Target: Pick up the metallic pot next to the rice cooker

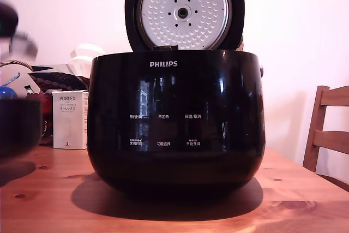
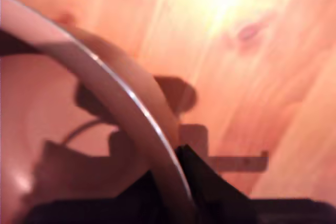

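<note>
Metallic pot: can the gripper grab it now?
Probably yes. In the wrist view the gripper has a finger on each side of the rim of the metallic pot, with nothing else between. Whether it already pinches the rim is unclear.

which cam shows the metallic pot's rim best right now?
Wrist view: the metallic pot rim arcs across the frame close up, straddled by the gripper. Exterior view gives only a dark, blurred slice of it at its left edge, cropped.

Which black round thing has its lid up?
The large glossy black PHILIPS rice cooker: its dimpled silver lid stands open. The small dark metal pot beside it has none.
</note>
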Motion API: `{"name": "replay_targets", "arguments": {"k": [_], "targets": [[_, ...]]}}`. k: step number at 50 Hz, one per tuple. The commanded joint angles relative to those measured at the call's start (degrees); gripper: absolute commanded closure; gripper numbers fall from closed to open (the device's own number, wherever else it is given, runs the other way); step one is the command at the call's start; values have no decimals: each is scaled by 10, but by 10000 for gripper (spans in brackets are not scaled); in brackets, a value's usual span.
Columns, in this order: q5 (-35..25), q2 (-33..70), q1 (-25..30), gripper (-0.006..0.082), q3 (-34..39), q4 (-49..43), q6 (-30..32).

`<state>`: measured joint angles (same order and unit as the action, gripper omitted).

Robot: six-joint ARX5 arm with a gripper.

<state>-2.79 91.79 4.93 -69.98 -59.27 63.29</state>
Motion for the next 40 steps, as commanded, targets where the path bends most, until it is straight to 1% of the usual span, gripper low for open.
{"name": "replay_targets", "arguments": {"k": [1, 18, 22, 32, 40], "targets": [[2, -42, 7, 791, -25, 2, 1], [3, -124, 30, 791, -25, -92, -20], [3, -143, 35, 791, -26, -104, -20], [2, -187, 54, 791, -26, -122, -67], [2, -203, 68, 791, -26, -135, -75]]}}
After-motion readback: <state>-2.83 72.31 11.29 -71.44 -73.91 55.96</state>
